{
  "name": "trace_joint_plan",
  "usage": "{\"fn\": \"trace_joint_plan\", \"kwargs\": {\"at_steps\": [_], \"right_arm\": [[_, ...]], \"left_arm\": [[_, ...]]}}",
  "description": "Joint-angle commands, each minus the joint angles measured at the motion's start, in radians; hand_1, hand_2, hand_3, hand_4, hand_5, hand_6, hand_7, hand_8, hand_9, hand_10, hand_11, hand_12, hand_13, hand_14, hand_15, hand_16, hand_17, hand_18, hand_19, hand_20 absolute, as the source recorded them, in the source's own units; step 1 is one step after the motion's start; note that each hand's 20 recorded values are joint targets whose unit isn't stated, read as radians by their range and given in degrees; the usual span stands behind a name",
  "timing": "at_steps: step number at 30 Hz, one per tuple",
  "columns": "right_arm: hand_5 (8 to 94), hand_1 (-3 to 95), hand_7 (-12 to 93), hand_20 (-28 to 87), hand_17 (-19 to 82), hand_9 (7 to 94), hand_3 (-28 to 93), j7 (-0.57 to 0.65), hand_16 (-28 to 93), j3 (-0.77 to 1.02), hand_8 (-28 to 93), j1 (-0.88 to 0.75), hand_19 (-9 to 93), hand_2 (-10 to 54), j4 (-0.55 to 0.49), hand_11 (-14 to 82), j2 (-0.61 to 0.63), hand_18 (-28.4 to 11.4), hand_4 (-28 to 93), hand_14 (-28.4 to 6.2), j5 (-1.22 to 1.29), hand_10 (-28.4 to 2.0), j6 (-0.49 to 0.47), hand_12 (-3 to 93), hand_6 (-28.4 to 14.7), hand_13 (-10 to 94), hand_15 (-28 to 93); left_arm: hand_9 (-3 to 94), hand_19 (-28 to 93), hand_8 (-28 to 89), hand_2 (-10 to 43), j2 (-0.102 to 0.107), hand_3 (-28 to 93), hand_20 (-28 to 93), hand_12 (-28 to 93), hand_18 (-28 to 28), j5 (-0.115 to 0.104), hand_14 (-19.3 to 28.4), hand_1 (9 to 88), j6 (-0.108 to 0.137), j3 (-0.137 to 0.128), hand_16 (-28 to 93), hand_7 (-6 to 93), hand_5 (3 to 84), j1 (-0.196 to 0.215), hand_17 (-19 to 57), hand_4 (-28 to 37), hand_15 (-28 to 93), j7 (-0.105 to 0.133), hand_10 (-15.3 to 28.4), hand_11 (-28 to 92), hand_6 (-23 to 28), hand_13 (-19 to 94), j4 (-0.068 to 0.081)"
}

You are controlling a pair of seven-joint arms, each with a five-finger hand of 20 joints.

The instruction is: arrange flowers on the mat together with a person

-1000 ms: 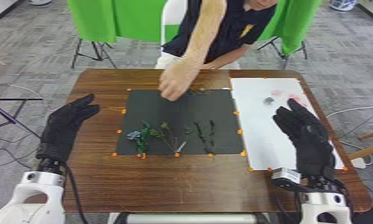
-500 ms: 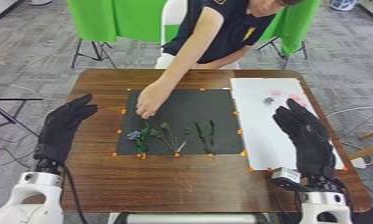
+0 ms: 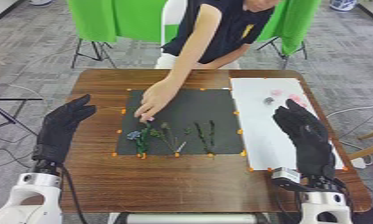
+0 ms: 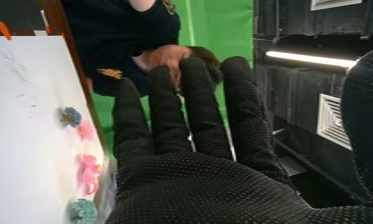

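- In the head view, your left hand (image 3: 65, 117) stands at the left of the frame, fingers half bent, nothing in it.
- Your right hand (image 3: 300, 125) is at the right of the frame, and the right wrist view gives you its detail: fingers straight and slightly apart, thumb wide of them, palm holding nothing.
- That wrist view also gives you a teal flower (image 4: 84, 211) on the white sheet (image 3: 260, 120), near the pink flowers (image 4: 89, 172) and a blue-grey flower (image 4: 70, 117).
- The head view gives you the black mat (image 3: 178, 112) in the middle of the frame, with a blue flower (image 3: 134, 135) and leafy green stems (image 3: 142, 143) at its lower left, thin stems (image 3: 167, 134) beside them, and two dark stems (image 3: 211, 135) farther right.
- A person's hand (image 3: 158, 97) comes down from the top of the frame, its fingertips at a small pink flower (image 3: 146, 118) just above those leafy stems; you can't tell whether it is pinched or merely touched.
- For you, that small pink flower lies between your two hands, nearer the left one but well apart from it.
- The flowers on the sheet, at the upper right of the head view, lie near your right hand's fingertips in the frame.
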Motion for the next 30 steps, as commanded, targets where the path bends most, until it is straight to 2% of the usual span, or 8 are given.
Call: {"fn": "trace_joint_plan", "kwargs": {"at_steps": [1, 18, 19, 21, 22, 25, 28, 30], "right_arm": [[43.9, 16.2, 15, 28, 20, 45.6, 81, -0.006, 13, 0.001, -11, -0.008, 5, -9.5, -0.006, 5.3, 0.001, -13.8, -18, -13.1, -0.01, -14.1, 0.0, 12.1, -1.1, 33, 11], [44.2, 16.6, 15, 29, 21, 45.8, 81, -0.012, 13, 0.036, -11, 0.029, 4, -9.5, -0.001, 5.4, 0.044, -12.8, -18, -12.8, -0.051, -14.2, 0.012, 12.0, -1.1, 33, 11], [44.2, 16.8, 15, 29, 21, 45.8, 81, 0.002, 13, 0.045, -11, 0.04, 4, -9.5, -0.005, 5.4, 0.06, -13.1, -18, -12.8, -0.075, -14.2, 0.025, 12.1, -1.1, 33, 11], [43.8, 17.4, 15, 29, 23, 45.8, 80, 0.023, 13, 0.047, -11, 0.069, 5, -9.5, -0.007, 5.7, 0.106, -15.2, -19, -13.3, -0.163, -14.5, 0.133, 12.5, -1.2, 35, 11], [43.5, 17.8, 15, 31, 25, 46.6, 79, 0.066, 14, 0.056, -11, 0.087, 8, -9.5, -0.014, 6.0, 0.128, -15.9, -19, -13.7, -0.237, -15.2, 0.179, 13.1, -1.4, 37, 12], [43.4, 19.5, 15, 38, 31, 48.8, 74, 0.244, 17, 0.101, -10, 0.15, 19, -9.5, -0.037, 7.4, 0.203, -16.0, -18, -15.1, -0.569, -16.4, 0.196, 16.4, -2.8, 44, 14], [45.1, 21.2, 13, 40, 35, 52.0, 71, 0.393, 21, 0.106, -9, 0.213, 40, -9.5, -0.033, 11.0, 0.291, -16.6, -17, -15.9, -0.858, -18.5, 0.213, 18.4, -4.3, 52, 19], [51.7, 24.3, 14, 40, 39, 59.9, 69, 0.451, 21, 0.097, -10, 0.253, 53, -9.5, -0.003, 13.8, 0.349, -17.2, -17, -15.4, -0.96, -18.3, 0.233, 18.2, -3.6, 61, 28]], "left_arm": [[44.7, 5, -5, 7.2, -0.012, 61, 14, 16, 11.9, -0.003, 16.9, 22.7, 0.005, -0.008, 5, 9.9, 47.1, 0.018, 2.5, -28.3, 14, 0.0, 14.1, 20, 4.3, 32, -0.002], [44.8, 5, -5, 7.2, -0.007, 61, 15, 16, 11.9, -0.005, 17.0, 22.6, 0.025, -0.013, 5, 10.0, 47.1, 0.024, 2.0, -28.3, 14, -0.002, 14.0, 20, 4.3, 32, -0.006], [44.8, 5, -5, 7.1, -0.008, 62, 15, 16, 11.9, -0.003, 17.0, 22.5, 0.024, -0.014, 5, 10.0, 47.1, 0.024, 2.1, -28.3, 14, -0.003, 14.0, 20, 4.3, 32, -0.006], [44.8, 5, -5, 7.1, -0.004, 62, 15, 16, 11.9, -0.006, 16.9, 22.5, 0.029, -0.011, 5, 10.1, 47.0, 0.025, 2.1, -28.3, 14, -0.003, 14.0, 20, 4.3, 32, -0.006], [44.8, 5, -5, 7.1, -0.005, 62, 15, 16, 11.9, -0.005, 17.0, 22.5, 0.026, -0.012, 5, 10.1, 46.9, 0.024, 2.0, -28.3, 14, -0.006, 14.0, 20, 4.2, 32, -0.006], [44.8, 5, -5, 7.2, -0.006, 62, 15, 16, 12.0, -0.004, 17.0, 22.5, 0.026, -0.012, 5, 10.1, 46.8, 0.022, 2.0, -28.3, 14, -0.01, 14.0, 20, 4.3, 32, -0.007], [44.8, 5, -5, 7.2, -0.002, 62, 15, 16, 11.9, -0.004, 17.1, 22.5, 0.03, -0.011, 5, 10.0, 46.8, 0.022, 2.0, -28.3, 14, -0.009, 14.0, 20, 4.3, 32, -0.007], [44.8, 5, -6, 7.1, 0.0, 62, 15, 16, 11.9, -0.006, 17.1, 22.5, 0.034, -0.011, 5, 10.0, 46.9, 0.025, 2.0, -28.3, 14, -0.008, 14.1, 20, 4.3, 32, -0.009]]}}
